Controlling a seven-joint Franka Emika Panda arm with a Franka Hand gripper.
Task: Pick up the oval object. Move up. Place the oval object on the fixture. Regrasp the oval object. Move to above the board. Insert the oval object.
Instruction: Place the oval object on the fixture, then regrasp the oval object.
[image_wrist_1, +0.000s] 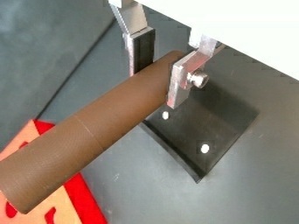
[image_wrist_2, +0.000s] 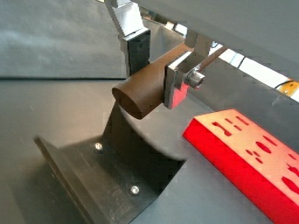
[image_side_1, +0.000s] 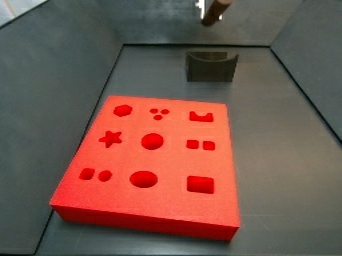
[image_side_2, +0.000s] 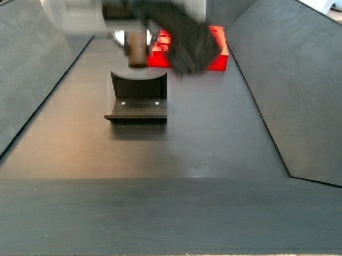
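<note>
Board: large thick bright red rectangular slab with a grid of shaped holes (image_side_1: 150, 165), lying flat on the dark desk (image_side_1: 287, 150), well apart from the fixture in a side view; one corner shows in both wrist views.
Fixture: small dark grey-green block with a curved notch in its top and a base plate (image_side_1: 210, 65), standing beyond the board's far edge; nothing rests in the notch.
Gripper: two-finger Franka gripper (image_wrist_1: 163, 63) raised clear above the fixture, only its tip entering the top of a side view (image_side_1: 213, 10).
Oval object: slim brown peg with flat ends (image_wrist_1: 87, 136), held off the desk, not touching the fixture or the board.
Key relation: the peg's long axis runs crosswise to the fingers, sticking far out to one side of them (grip taken near one end, most of the length overhanging); the fixture's base plate (image_wrist_2: 111, 171) lies below the peg in both wrist views.
Jaws: closed onto the peg, silver finger plates (image_wrist_1: 187, 72) pressed to either side of it, no visible slack.
Judgement: peg lifted, placing on the fixture not yet done; lowering calls for the peg's axis to line up with the notch.
</note>
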